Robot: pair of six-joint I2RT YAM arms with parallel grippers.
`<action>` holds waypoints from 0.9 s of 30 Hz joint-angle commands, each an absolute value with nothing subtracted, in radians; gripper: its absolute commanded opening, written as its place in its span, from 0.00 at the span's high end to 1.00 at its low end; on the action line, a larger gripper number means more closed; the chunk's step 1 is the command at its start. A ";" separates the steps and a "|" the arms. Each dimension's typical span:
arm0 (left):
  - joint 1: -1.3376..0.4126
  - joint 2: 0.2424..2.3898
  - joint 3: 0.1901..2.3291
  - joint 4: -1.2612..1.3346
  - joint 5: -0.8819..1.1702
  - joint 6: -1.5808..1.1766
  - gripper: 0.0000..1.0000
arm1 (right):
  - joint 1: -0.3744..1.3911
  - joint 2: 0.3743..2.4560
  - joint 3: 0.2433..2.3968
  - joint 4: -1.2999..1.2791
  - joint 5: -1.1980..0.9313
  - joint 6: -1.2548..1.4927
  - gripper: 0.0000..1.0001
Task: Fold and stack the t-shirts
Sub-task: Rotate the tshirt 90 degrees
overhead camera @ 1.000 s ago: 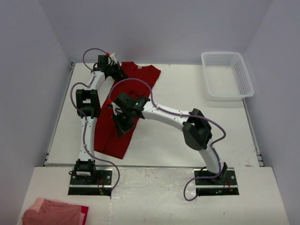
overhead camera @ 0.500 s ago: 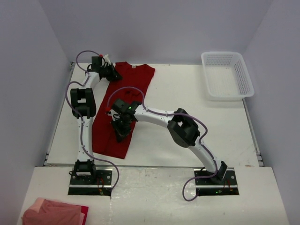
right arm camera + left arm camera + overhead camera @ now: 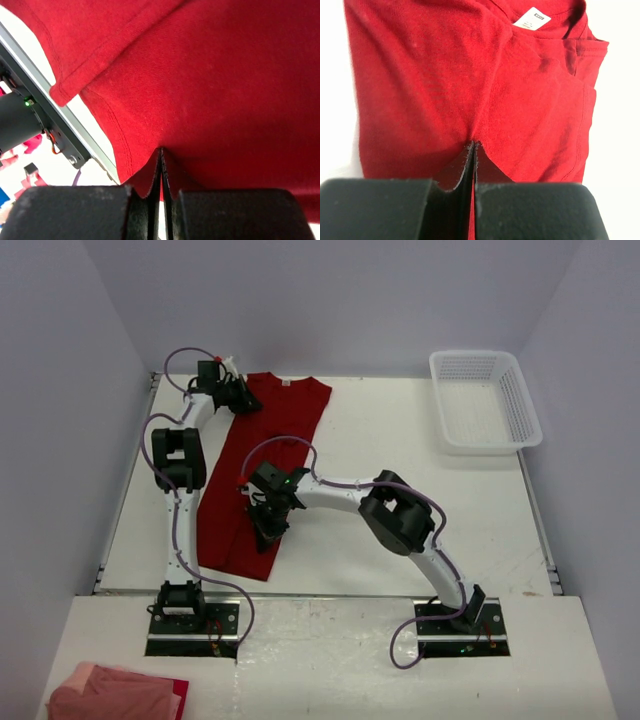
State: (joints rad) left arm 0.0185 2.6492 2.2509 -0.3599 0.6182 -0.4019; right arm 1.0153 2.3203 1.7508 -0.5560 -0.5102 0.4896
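I have both grippers pinched shut on the red t-shirt [image 3: 295, 410], which lies as a long narrow strip on the worktop [image 3: 400, 440]. The left gripper [image 3: 473, 148] has a tuck of cloth between its tips, with the white neck label [image 3: 532, 18] ahead of it and to its right. The right gripper [image 3: 161, 152] bites a fold just beside the stitched hem. The cloth looks light and limp to me, grippy rather than slick. It will sag and drag wherever I don't hold it, so I judge the collar end and the hem end the right holds. The left arm reaches far out, wrist bent over the collar end. The right arm sweeps across towards the left arm, elbow raised, wrist pitched down.
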 commanded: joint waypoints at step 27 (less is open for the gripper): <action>-0.169 2.732 2.352 -0.316 0.561 -0.451 1.00 | 0.762 1.944 0.999 -0.439 -0.140 0.741 1.00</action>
State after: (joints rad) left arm -0.1642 2.7071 2.3398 -0.3290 0.5793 -0.4438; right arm 0.7868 1.9072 1.0828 -0.3202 -0.3977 0.7792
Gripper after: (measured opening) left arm 0.002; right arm 0.003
